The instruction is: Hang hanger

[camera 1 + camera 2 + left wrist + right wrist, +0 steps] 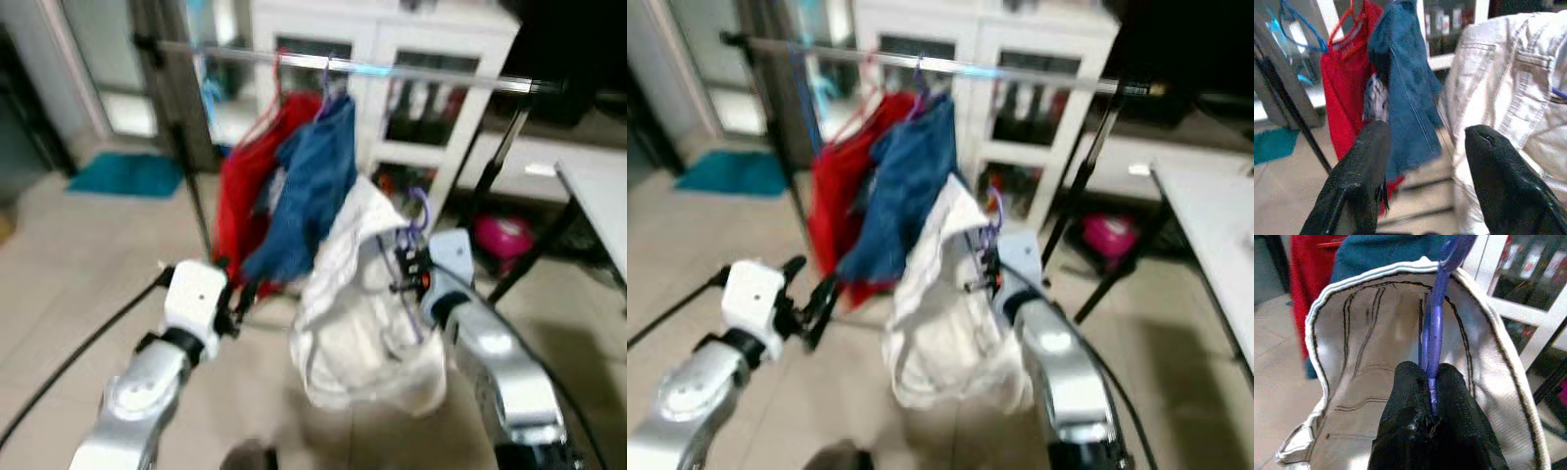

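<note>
Room: tiled floor, clothes rail [411,72] w/ red top [245,196] & blue garment [309,191] hung.
Right gripper [1430,396]: clamped on purple hanger [1437,308] w/ white garment [367,313].
Left gripper [1425,161]: fingers apart, empty.
Progress: hanger held below rail, not yet hooked.

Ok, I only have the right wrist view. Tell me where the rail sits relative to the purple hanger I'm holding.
Observer: The silver metal rail runs above and beyond the purple plastic hanger clamped in the right pincer; the hook sits well below it.
Operator: Give me the free space on it.
Observer: Bare rail lies to the robot's right of the blue denim garment, which hangs beside a red shirt.
Operator: Report the left arm.
Observer: The left pincer is open and empty, held to the left of the white denim garment on your hanger.
</note>
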Controlling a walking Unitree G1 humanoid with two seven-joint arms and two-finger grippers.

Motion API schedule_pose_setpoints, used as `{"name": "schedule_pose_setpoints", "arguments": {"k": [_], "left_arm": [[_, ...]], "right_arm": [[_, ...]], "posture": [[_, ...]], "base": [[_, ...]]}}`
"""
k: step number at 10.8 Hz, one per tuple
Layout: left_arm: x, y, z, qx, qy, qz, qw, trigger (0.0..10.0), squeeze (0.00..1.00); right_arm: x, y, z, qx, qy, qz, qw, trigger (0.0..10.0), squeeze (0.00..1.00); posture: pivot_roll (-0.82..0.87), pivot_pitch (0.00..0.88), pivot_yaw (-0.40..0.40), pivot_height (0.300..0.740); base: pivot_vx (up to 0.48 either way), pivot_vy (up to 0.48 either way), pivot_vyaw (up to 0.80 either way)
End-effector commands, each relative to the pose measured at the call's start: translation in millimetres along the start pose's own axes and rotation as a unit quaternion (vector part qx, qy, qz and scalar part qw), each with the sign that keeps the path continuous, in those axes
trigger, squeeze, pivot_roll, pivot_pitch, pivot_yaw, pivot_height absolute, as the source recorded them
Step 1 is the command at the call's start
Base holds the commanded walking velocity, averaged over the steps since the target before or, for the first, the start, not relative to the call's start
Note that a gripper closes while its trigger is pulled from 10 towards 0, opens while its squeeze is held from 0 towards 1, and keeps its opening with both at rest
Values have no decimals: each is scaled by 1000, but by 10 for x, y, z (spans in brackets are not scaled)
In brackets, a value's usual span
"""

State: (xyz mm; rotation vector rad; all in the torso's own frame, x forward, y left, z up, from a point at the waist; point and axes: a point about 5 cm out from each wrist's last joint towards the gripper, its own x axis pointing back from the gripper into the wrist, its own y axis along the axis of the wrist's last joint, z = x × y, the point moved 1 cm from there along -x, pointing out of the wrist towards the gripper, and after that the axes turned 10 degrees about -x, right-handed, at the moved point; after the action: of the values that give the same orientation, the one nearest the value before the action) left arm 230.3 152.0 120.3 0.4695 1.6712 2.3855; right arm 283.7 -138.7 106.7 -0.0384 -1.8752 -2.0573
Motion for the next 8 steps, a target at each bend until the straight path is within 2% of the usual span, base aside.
{"name": "schedule_pose_setpoints", "arguments": {"k": [1, 2, 5, 8], "left_arm": [[-3, 38, 0, -3, -2, -5, 1000, 10000, 0], [-11, 51, 6, -3, -1, -6, 1000, 10000, 0], [-61, 105, 4, 4, 7, -15, 1000, 10000, 0], [-72, 152, 97, 7, 19, -22, 1000, 10000, 0]], "right_arm": [[11, 175, -9, 4, 0, -35, 999, 0, 0], [7, 193, -21, 5, 0, -35, 999, 0, 0], [-4, 300, -56, 24, 0, -36, 999, 0, 0], [-11, 361, -75, 27, -6, -37, 999, 0, 0]], "posture": [[19, 0, -2, 740], [14, 0, -10, 740], [-17, 1, -21, 740], [-24, 22, -27, 740]], "base": [[-259, 0, 0], [-251, 0, 0], [0, 0, 0], [0, 0, 0]]}}
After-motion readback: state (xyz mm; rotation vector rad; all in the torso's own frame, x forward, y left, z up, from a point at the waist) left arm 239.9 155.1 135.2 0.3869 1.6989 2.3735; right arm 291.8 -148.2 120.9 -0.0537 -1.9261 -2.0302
